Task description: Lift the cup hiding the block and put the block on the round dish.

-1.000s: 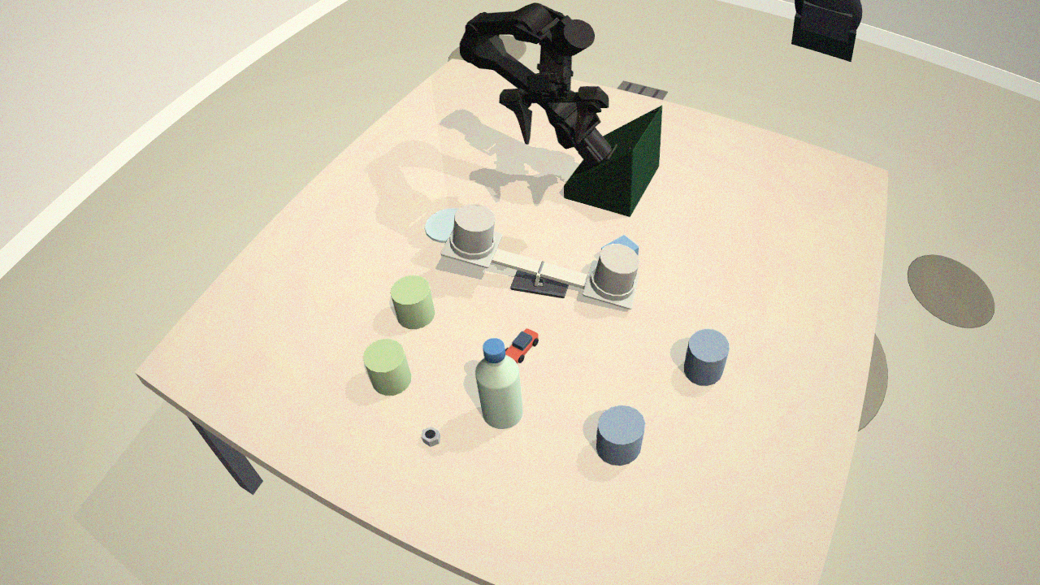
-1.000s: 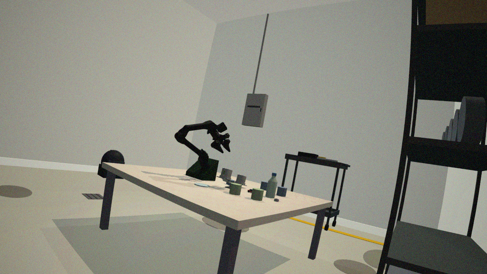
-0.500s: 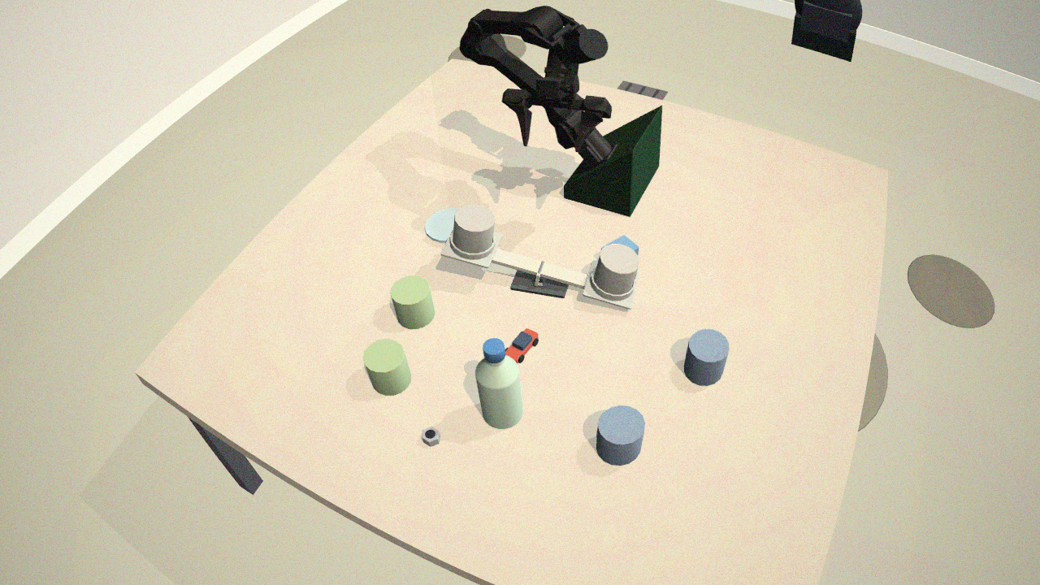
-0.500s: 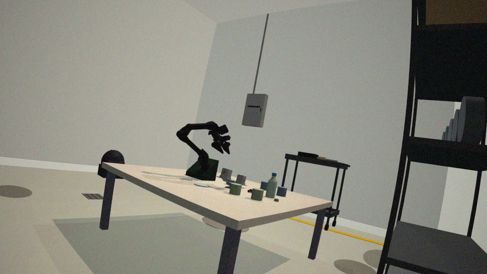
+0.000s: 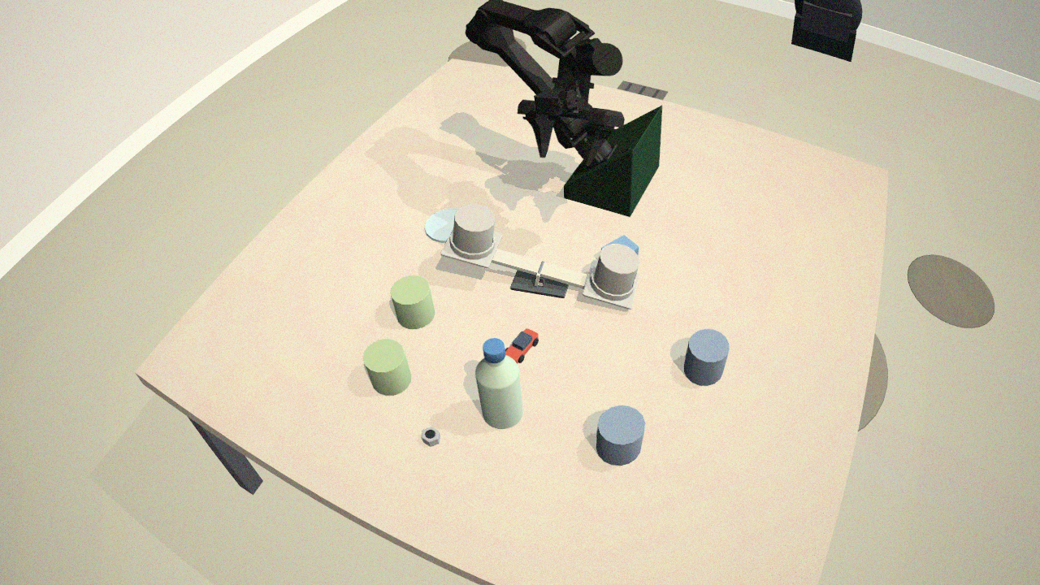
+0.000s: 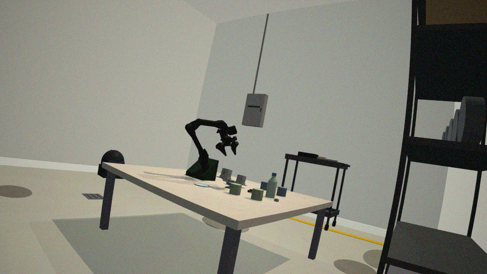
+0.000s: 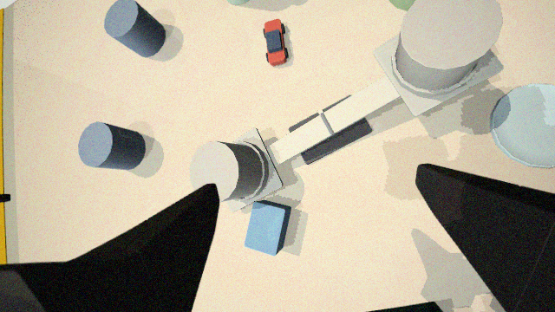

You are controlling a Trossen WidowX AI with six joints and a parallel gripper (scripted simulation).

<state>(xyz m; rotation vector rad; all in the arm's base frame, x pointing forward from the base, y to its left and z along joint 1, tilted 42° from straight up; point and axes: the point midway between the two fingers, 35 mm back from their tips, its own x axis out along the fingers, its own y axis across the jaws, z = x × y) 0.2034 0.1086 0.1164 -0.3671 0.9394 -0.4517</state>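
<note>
My gripper is open and empty, high above the table on the robot's side of the balance. The balance carries two grey upside-down cups. The cup by the dish stands on the end that looks raised. The other cup stands on the end that looks lower; one fingertip slightly overlaps its image in the wrist view. The pale-blue round dish holds nothing visible. No block shows under either cup.
A blue box lies close beside the lower cup. A red toy car, a bottle, two green cylinders, two blue cylinders and a nut stand beyond the balance.
</note>
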